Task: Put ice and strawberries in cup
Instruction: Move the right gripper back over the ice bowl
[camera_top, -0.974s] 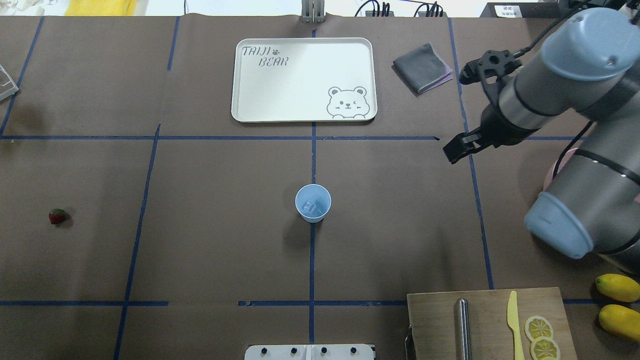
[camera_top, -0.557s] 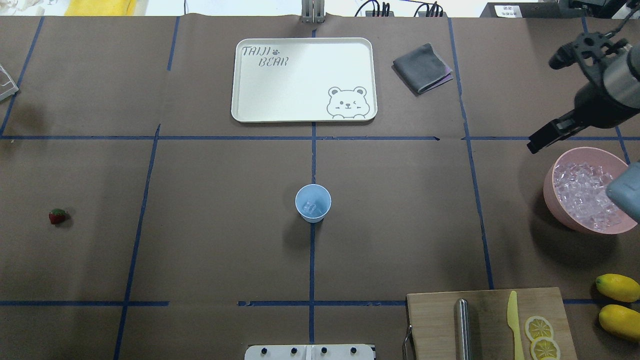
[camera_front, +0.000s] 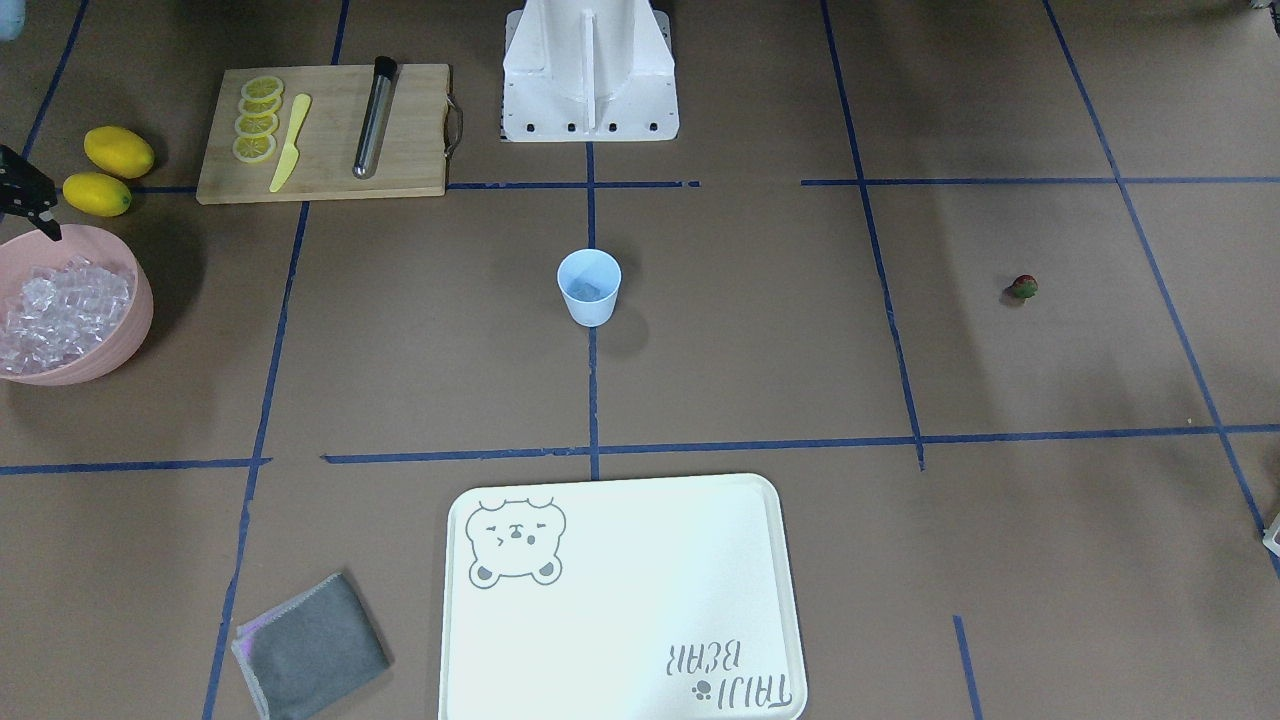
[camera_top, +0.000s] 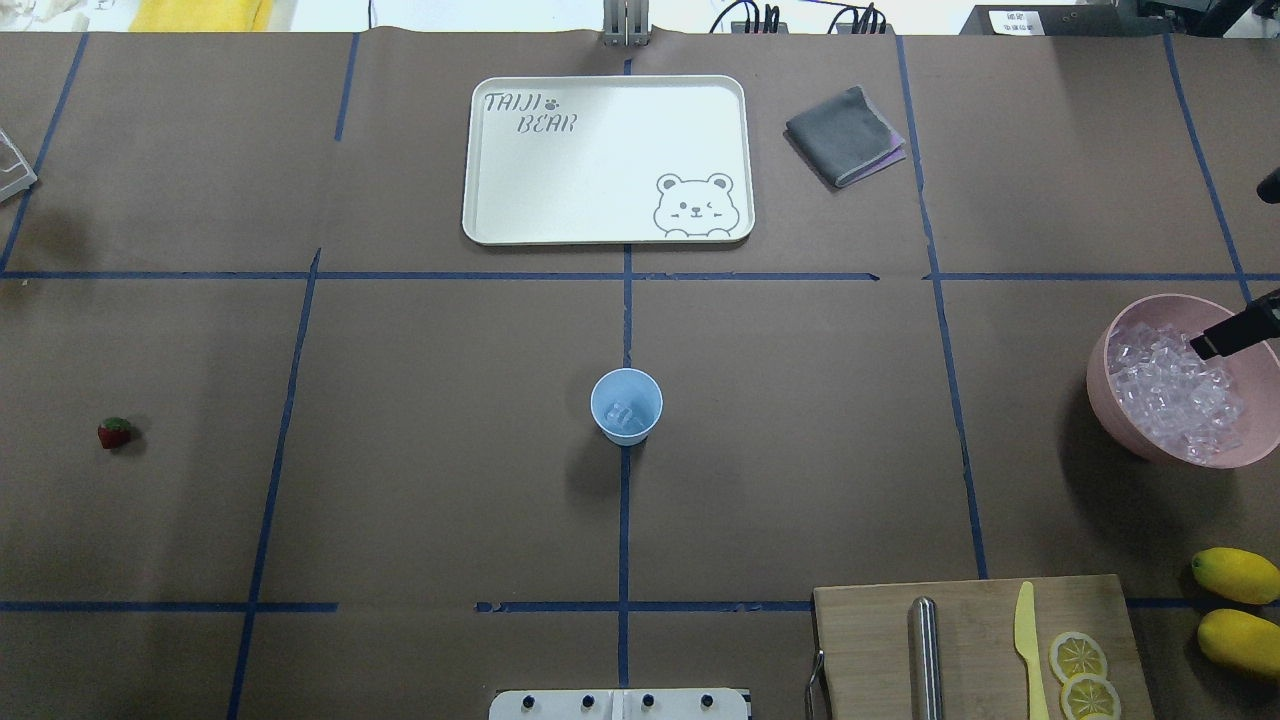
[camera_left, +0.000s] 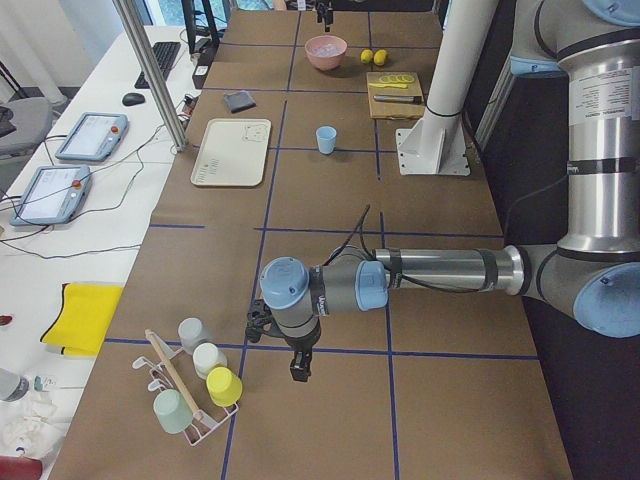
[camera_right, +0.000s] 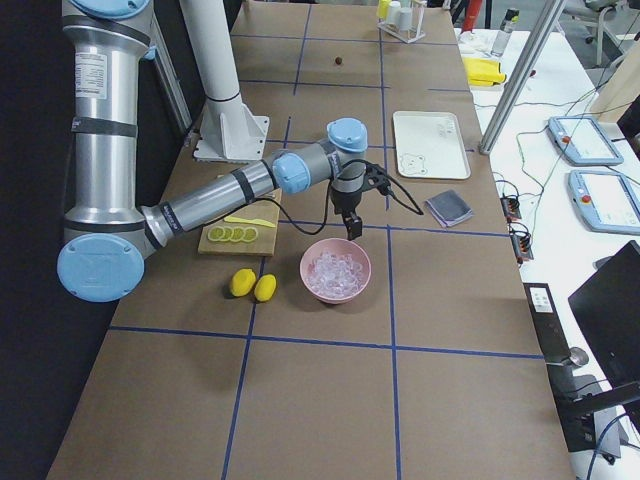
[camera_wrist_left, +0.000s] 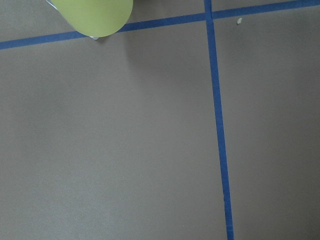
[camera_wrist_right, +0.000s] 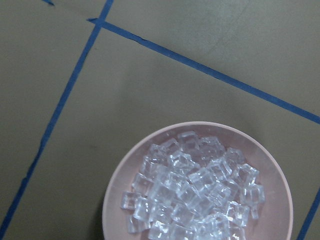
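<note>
The strawberry (camera_top: 114, 432) lay by the left edge. The cup (camera_top: 626, 405) stood mid-frame on the worktop (camera_top: 420, 420), ice (camera_top: 625, 415) inside, open room all around. At the right edge, the right end effector (camera_top: 1222, 338) hung over the pink bowl (camera_top: 1103, 395); apart or together, I could not tell.

Bear tray (camera_top: 500, 205), grey cloth (camera_top: 843, 136), cutting board (camera_top: 868, 632), lemons (camera_top: 1235, 575).

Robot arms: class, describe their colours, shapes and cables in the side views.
Both the left arm and right arm are silver-grey tubes with rounded pale-blue joint caps. The left gripper and right gripper are black, with black cables looping at the wrists.
</note>
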